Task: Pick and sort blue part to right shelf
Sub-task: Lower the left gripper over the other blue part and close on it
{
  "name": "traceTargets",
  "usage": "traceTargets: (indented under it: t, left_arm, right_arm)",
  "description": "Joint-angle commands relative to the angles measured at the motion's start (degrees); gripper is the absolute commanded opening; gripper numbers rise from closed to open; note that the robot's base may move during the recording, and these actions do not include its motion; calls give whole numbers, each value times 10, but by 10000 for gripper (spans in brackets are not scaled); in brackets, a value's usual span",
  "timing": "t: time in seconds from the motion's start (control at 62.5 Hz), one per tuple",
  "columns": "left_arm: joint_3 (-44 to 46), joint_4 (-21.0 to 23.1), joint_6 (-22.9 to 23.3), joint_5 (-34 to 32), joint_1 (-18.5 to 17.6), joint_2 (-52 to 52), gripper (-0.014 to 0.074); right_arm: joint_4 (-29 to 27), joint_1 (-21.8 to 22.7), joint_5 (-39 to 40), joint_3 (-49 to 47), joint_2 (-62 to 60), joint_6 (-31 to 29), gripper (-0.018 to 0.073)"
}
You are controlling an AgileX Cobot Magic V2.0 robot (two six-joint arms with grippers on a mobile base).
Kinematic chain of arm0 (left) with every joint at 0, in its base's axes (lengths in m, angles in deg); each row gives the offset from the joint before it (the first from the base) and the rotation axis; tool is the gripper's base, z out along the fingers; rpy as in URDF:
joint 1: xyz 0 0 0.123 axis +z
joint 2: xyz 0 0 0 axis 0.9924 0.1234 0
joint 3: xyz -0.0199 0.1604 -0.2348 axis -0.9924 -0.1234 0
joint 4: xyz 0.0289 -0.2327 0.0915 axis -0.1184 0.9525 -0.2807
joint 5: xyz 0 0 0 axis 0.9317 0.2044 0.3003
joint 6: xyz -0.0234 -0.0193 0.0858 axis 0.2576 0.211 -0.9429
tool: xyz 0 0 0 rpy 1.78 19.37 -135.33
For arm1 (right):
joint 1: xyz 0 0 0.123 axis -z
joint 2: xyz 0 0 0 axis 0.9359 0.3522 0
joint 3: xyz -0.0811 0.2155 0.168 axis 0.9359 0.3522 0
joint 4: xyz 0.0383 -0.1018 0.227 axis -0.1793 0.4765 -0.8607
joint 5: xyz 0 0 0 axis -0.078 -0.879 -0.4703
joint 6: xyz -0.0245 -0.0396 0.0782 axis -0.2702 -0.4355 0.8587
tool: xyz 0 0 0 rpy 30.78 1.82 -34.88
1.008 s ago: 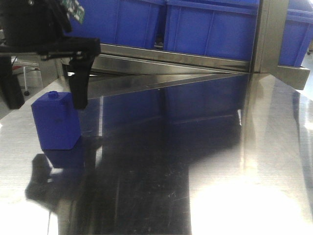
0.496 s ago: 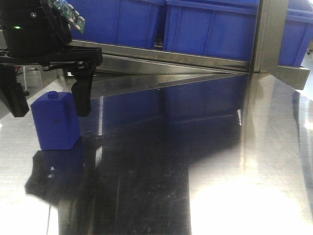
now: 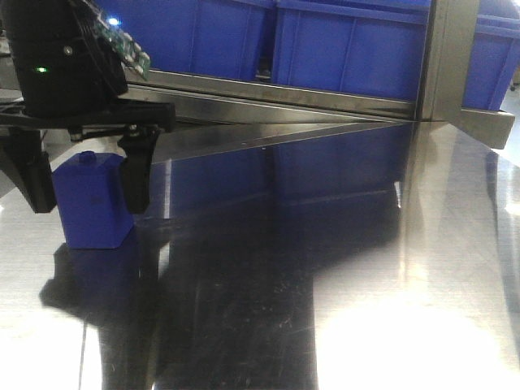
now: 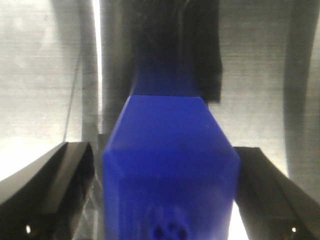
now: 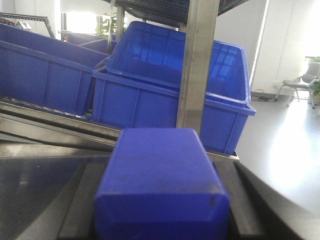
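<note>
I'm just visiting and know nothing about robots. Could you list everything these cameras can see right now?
blue bins: at least three, blue, on the shelf behind the table
steel post: one, silver, upright among the bins
steel table: one, shiny silver, foreground
knobbed blue block: one, deep blue, standing on the table, left side
held blue block: one, deep blue, between the right gripper's fingers
left gripper: one, black, open, astride the knobbed blue block
right gripper: one, dark, shut on the held blue block
</note>
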Motion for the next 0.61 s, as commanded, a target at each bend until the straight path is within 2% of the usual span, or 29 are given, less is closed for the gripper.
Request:
traceTargets:
  t: [0.0, 0.592]
  left_arm:
    - [18, 3, 6, -3, -5, -26, 527]
    - [30, 3, 6, 8, -5, -26, 395]
  right_arm:
    - [5, 4, 52, -18, 4, -4, 356]
    - [5, 4, 52, -18, 4, -4, 356]
